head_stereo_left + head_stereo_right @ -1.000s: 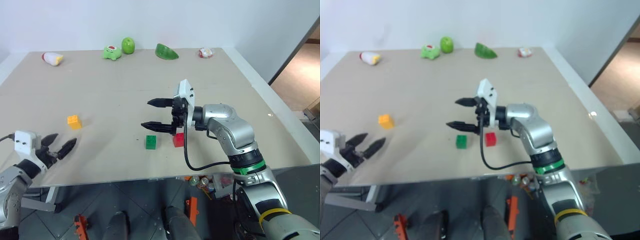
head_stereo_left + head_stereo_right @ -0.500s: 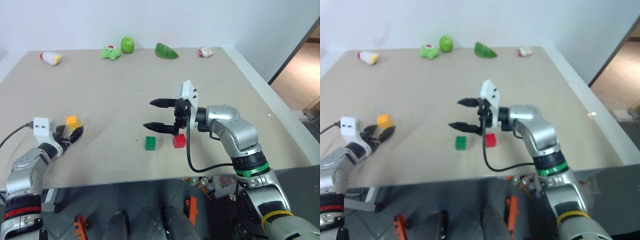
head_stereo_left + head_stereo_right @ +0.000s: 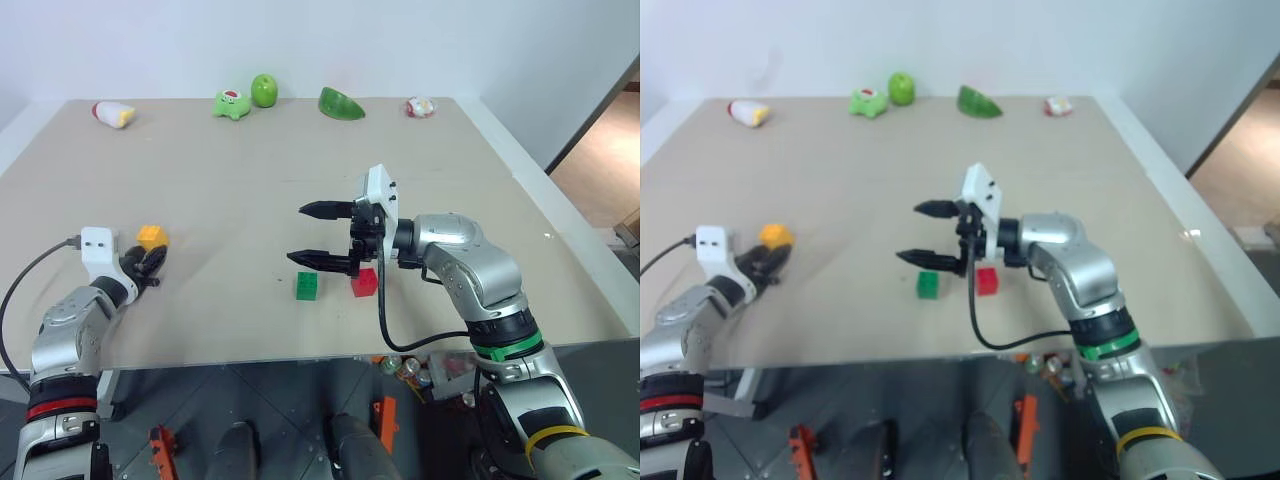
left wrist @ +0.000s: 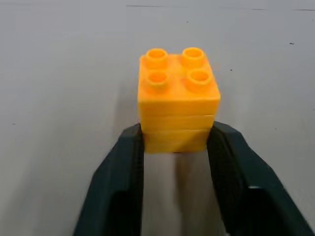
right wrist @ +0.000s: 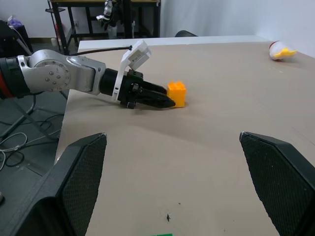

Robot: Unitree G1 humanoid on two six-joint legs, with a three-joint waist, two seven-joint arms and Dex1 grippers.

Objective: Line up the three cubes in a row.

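At the left of the table (image 3: 200, 330), the left gripper (image 3: 152, 259) is clamping the yellow cube (image 4: 177, 105) between its fingers. To its right at mid-table, we are seeing the right gripper (image 3: 312, 235) hanging spread wide and empty above the green and red cubes.

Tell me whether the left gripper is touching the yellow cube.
Touching. In the left wrist view both fingers of the left gripper press the yellow cube's sides, no gap.
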